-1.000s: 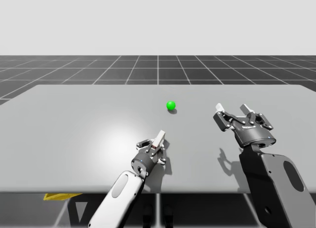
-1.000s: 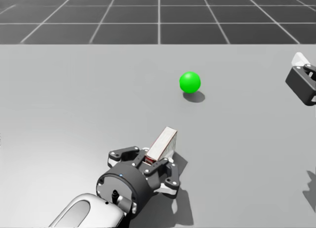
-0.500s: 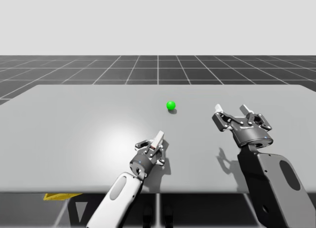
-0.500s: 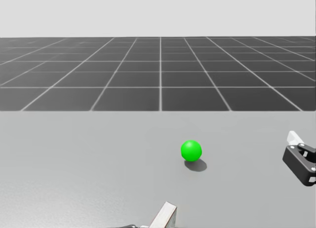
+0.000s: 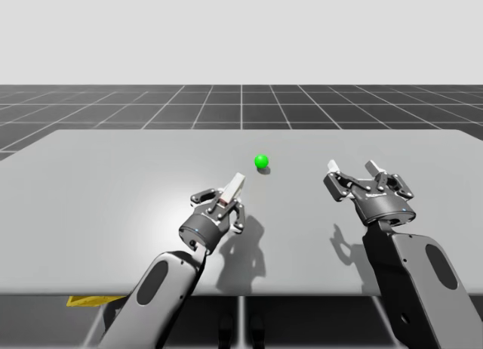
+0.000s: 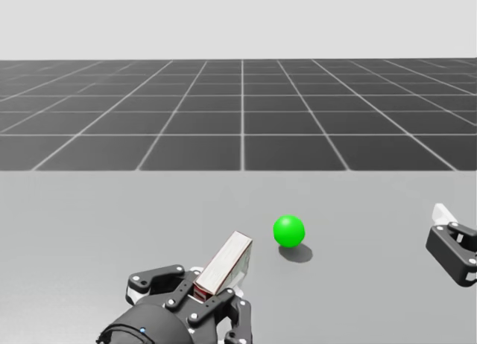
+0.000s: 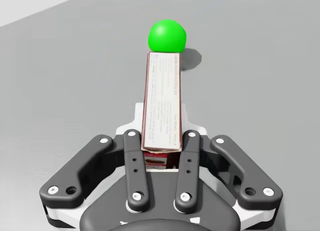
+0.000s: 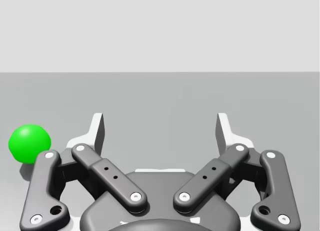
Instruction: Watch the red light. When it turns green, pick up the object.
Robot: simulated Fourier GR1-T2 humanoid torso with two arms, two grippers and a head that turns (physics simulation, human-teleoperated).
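Observation:
The light is a green ball (image 5: pixel 261 162) on the grey table (image 5: pixel 113 175), also seen in the head view (image 6: pixel 288 230). My left gripper (image 5: pixel 225 207) is shut on a thin pale box with dark red edges (image 5: pixel 232 192) and holds it above the table, its shadow below. In the left wrist view the box (image 7: pixel 161 103) stands out between the fingers of the left gripper (image 7: pixel 161 151), pointing at the green ball (image 7: pixel 167 36). My right gripper (image 5: pixel 355 171) hovers open at the right, with nothing between its fingers (image 8: pixel 99 131). The green ball (image 8: pixel 29 143) lies well to its left.
A dark grid floor stretches behind the table's far edge. Something yellow (image 5: pixel 83 300) shows under the table's front edge at the left. My right arm (image 5: pixel 411 273) rises from the front right.
My left gripper has risen off the table with the box and shifted a little left. My head has tilted up. The right arm has hardly moved.

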